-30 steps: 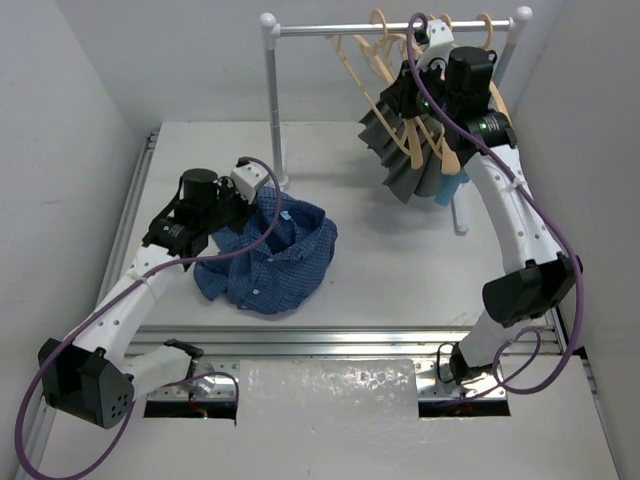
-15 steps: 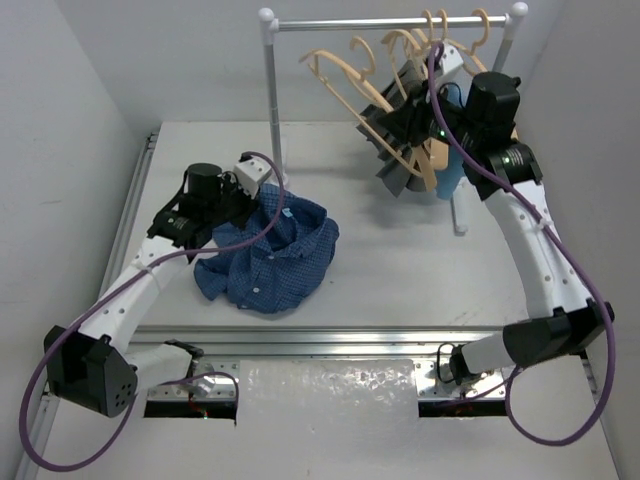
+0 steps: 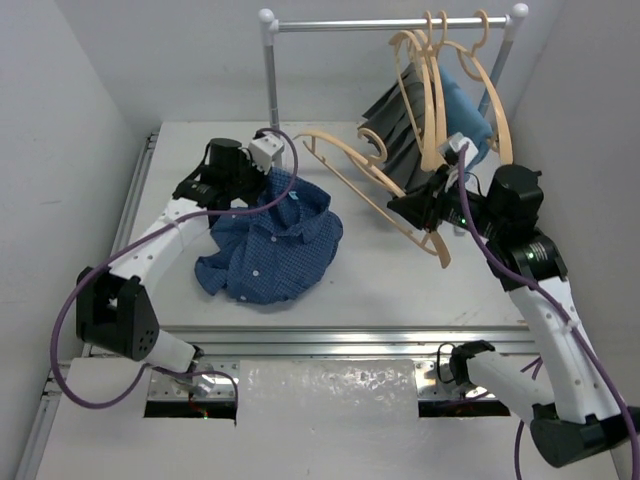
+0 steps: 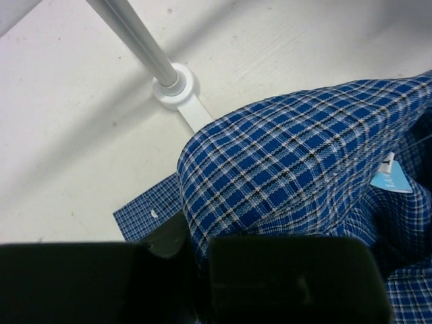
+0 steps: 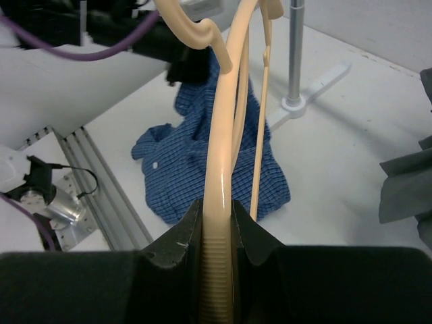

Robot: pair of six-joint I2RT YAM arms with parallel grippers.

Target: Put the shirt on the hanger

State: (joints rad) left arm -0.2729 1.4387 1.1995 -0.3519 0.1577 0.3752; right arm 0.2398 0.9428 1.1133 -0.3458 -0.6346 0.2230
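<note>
- Two arms split the work. The left gripper is pinched tight on a fold of the shirt near its collar and holds that edge up. The rest of the shirt lies crumpled on the table.
- The right gripper is clamped around one sloping arm of the hanger and carries it in the air, off the rail.
- From the right gripper the shirt lies to the left. The hanger's long axis runs slantwise across the top view: its far end reaches toward the raised collar, and its short near tip points back toward the right arm's base.
- Hanger and shirt are near but apart. I judge the coming move turns on sliding that far end under the held-up fabric.
- Room is tight at the back. The rail's left post stands just beside the left gripper. The grey pleated garment, the lighter blue cloth and the spare hangers hang just behind the carried hanger.
- Bare tabletop shows between the shirt and the right arm.
</note>
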